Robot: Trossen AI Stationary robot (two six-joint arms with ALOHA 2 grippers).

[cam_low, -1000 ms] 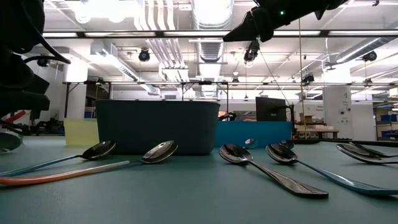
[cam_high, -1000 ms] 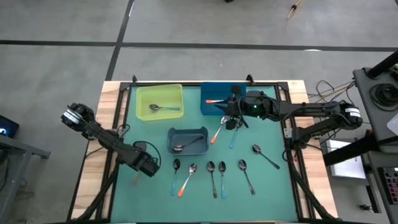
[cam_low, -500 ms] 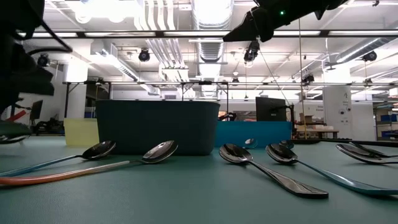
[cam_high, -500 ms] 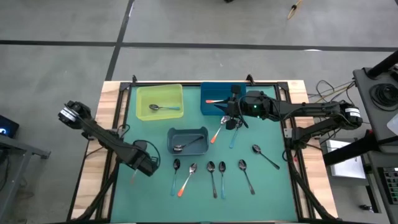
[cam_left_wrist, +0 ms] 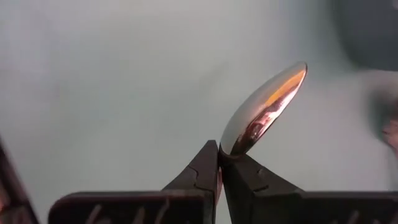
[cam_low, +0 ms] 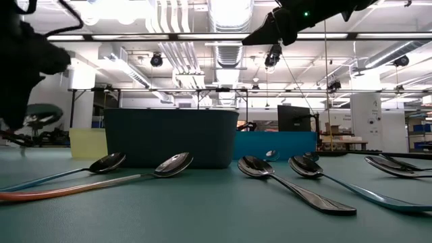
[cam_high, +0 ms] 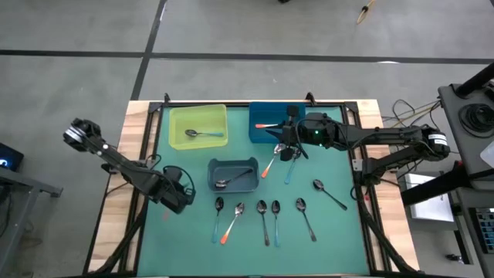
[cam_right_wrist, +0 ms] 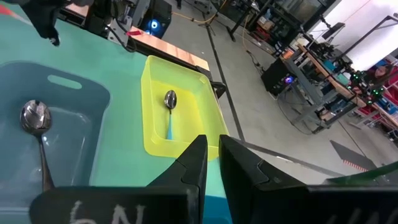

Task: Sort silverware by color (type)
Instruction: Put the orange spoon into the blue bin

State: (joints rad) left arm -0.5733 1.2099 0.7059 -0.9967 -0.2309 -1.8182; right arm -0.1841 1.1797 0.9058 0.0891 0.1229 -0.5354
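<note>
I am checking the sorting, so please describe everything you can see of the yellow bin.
The yellow bin is a shallow rectangular tray of translucent-looking plastic, standing flat at the mat's far left corner, beside the blue bin. It holds one spoon with a shiny bowl and light-blue handle, lying flat on its floor. No hand touches it.

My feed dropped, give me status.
Left gripper shut on a spoon, above the mat's left side. Right gripper hovers by the blue bin. Nothing in the way.

The spoon bowl (cam_left_wrist: 264,111) pinched in my left gripper (cam_left_wrist: 219,163) is mirror-polished metal. My fingers (cam_left_wrist: 198,174) look matt dark plastic. The mat (cam_high: 340,224) is smooth, matt green; the yellow bin (cam_right_wrist: 193,118) is glossy translucent plastic; table edges (cam_high: 136,116) are bare wood.
</note>
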